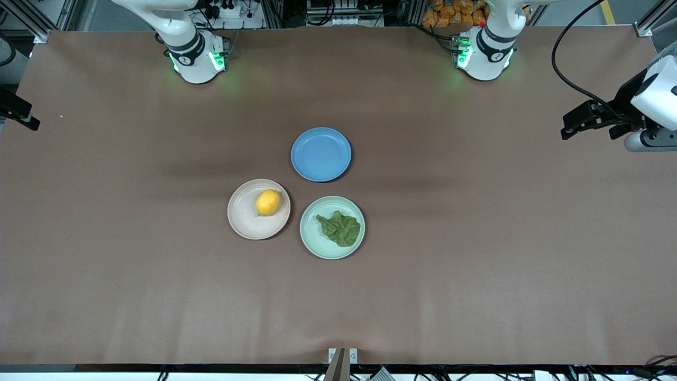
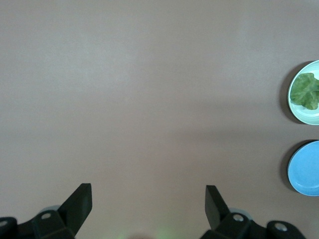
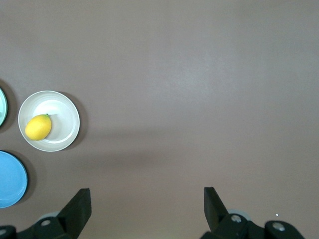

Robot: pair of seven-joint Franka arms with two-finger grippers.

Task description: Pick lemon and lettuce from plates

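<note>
Yellow lemon sits on the beige plate, lettuce on the mint plate; left claw and right claw hang spread wide over bare surface, both arms waiting.

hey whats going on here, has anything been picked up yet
Nothing yet. The lemon sits on the beige-pink plate and the lettuce on the mint green plate; a blue plate is empty. The left gripper and right gripper wait over bare table at their own ends, jaws open.
</note>
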